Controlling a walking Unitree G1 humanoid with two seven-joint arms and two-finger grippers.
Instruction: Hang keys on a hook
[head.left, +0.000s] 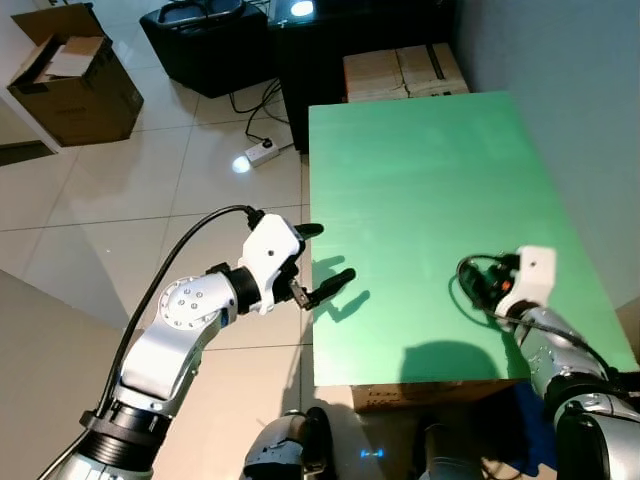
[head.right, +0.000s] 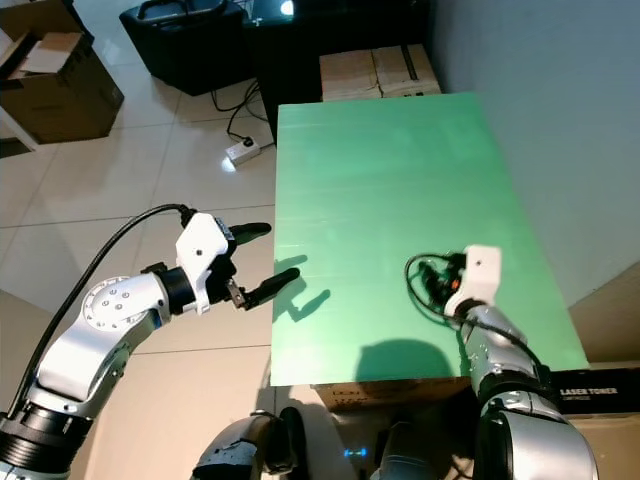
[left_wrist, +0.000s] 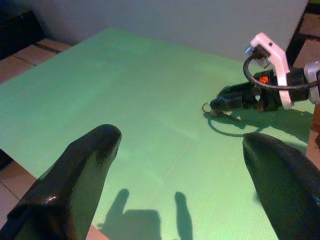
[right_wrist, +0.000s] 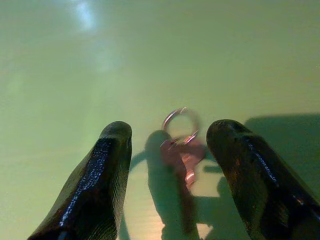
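Observation:
A small set of keys (right_wrist: 181, 150) on a metal ring lies flat on the green table (head.left: 420, 170) near its front right part, also seen as keys (left_wrist: 212, 111) from the left wrist. My right gripper (right_wrist: 172, 129) is low over the table and open, one black finger on each side of the keys, not closed on them. In the eye views the right gripper (head.left: 480, 285) points left with a cable looped over it. My left gripper (head.left: 325, 258) hovers open at the table's left front edge, holding nothing.
A grey wall runs along the table's right side. Flat cardboard boxes (head.left: 405, 70) sit behind the table. On the tiled floor to the left are an open cardboard box (head.left: 70, 75), a black bag (head.left: 205, 40) and a power strip (head.left: 258, 153).

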